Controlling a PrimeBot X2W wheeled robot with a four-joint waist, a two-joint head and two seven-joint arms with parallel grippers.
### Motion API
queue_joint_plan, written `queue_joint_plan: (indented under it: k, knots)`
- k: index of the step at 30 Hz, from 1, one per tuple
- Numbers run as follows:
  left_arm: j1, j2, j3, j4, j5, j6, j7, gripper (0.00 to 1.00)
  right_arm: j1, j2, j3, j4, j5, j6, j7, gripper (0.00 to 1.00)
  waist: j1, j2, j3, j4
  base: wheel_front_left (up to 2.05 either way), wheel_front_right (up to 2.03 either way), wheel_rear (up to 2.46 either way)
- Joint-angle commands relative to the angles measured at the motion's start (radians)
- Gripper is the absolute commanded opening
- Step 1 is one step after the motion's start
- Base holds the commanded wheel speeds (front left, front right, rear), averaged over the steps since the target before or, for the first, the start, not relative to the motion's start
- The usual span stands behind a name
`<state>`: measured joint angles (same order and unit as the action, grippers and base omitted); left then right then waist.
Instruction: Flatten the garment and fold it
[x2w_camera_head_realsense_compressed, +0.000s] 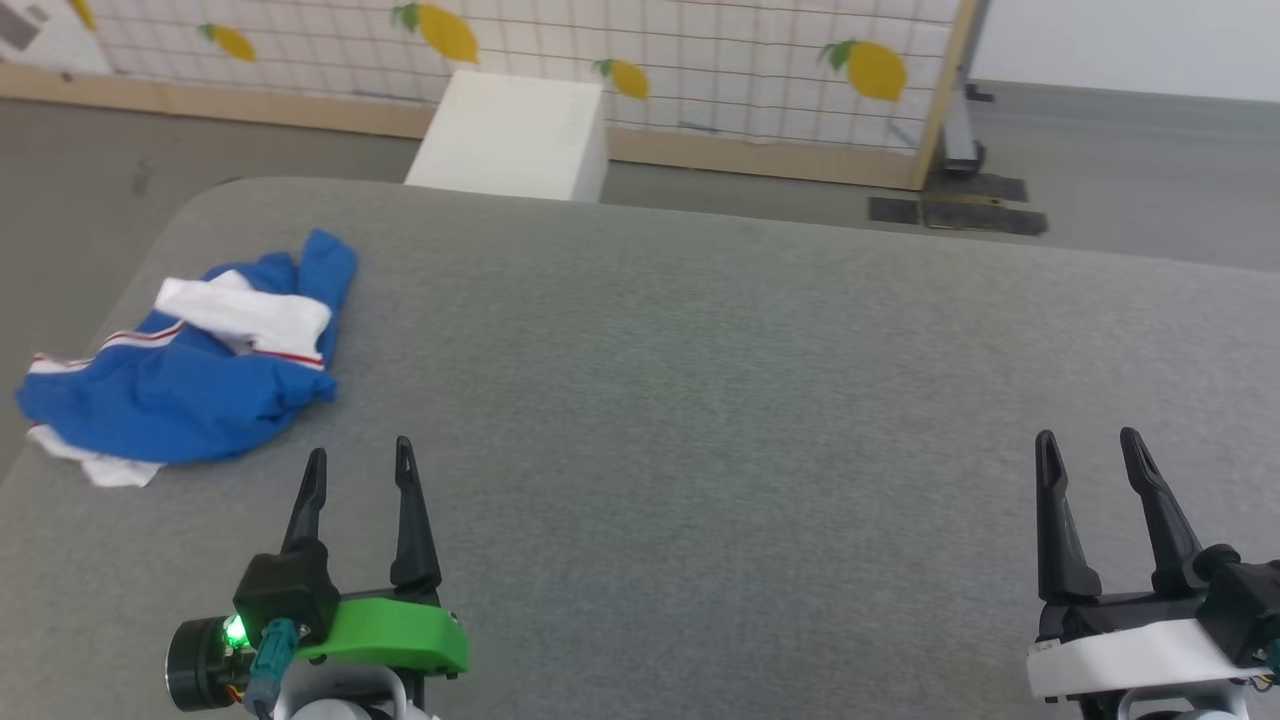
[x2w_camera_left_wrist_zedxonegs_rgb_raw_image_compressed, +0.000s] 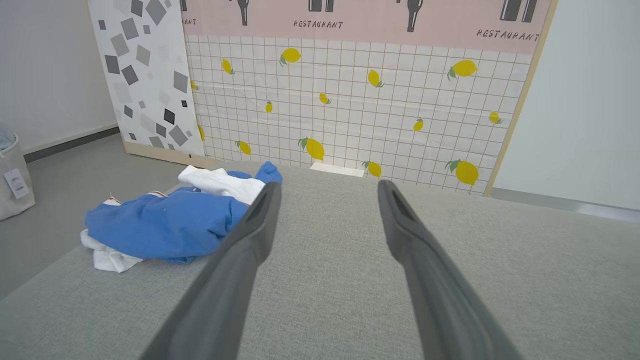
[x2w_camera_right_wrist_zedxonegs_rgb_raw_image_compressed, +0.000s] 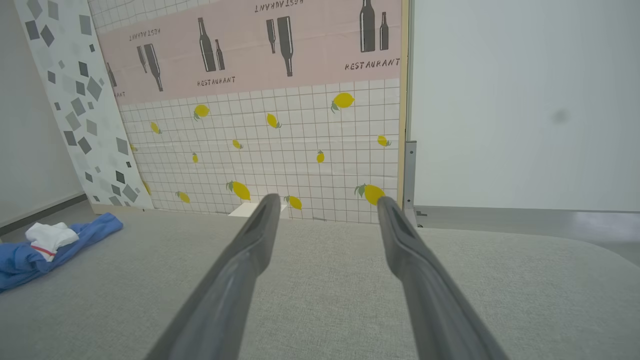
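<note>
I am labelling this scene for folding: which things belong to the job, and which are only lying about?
For the job: crumpled blue shirt, grey table under it, left gripper, right gripper, both open.
Lying about: white box, lemon-patterned panel, pale bag.

The head camera looks forward and down from above the near edge of the grey worktop (x2w_camera_head_realsense_compressed: 750, 400). It takes in most of that surface, with the left jaws at its lower left and the right jaws at its lower right. Past the far edge it catches a white box (x2w_camera_head_realsense_compressed: 510, 135) and the foot of a lemon-patterned panel (x2w_camera_head_realsense_compressed: 720, 60). The left wrist camera sits low over the worktop, facing that panel along its own parted jaws, with the crumpled shirt (x2w_camera_left_wrist_zedxonegs_rgb_raw_image_compressed: 165, 225) near on its left. The right wrist camera, equally low, faces the same panel from farther right, and the shirt lies far off at its left edge. All three views share worktop, shirt and panel.
</note>
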<state>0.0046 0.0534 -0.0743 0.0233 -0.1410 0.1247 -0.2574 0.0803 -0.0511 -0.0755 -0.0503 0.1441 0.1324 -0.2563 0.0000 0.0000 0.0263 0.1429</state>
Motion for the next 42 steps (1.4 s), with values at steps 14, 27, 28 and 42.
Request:
queue_joint_plan:
  k: [14,27,28,42]
  knots:
    - [-0.007,-0.003,0.048,-0.002,0.011,0.016,-0.004,1.00,0.005,0.001,0.007,-0.005,-0.026,-0.002,-0.006,1.00,0.0000,0.0000,0.013,0.257,0.00,0.00,0.00]
    - [0.001,-0.003,0.073,0.000,0.001,0.016,-0.004,1.00,0.006,0.001,0.021,0.006,-0.028,-0.002,-0.006,1.00,0.0000,0.0000,0.009,0.383,0.00,0.00,0.00]
    - [0.002,-0.003,0.074,0.001,0.000,0.015,-0.004,1.00,0.004,0.001,0.021,0.006,-0.028,-0.002,-0.006,1.00,0.0000,0.0000,0.009,0.388,0.00,0.00,0.00]
    - [-0.091,0.029,0.135,0.033,0.012,-0.039,-0.004,1.00,-0.009,0.001,0.038,0.002,-0.047,-0.002,-0.006,1.00,0.0000,0.0000,0.037,0.363,0.00,0.00,0.00]
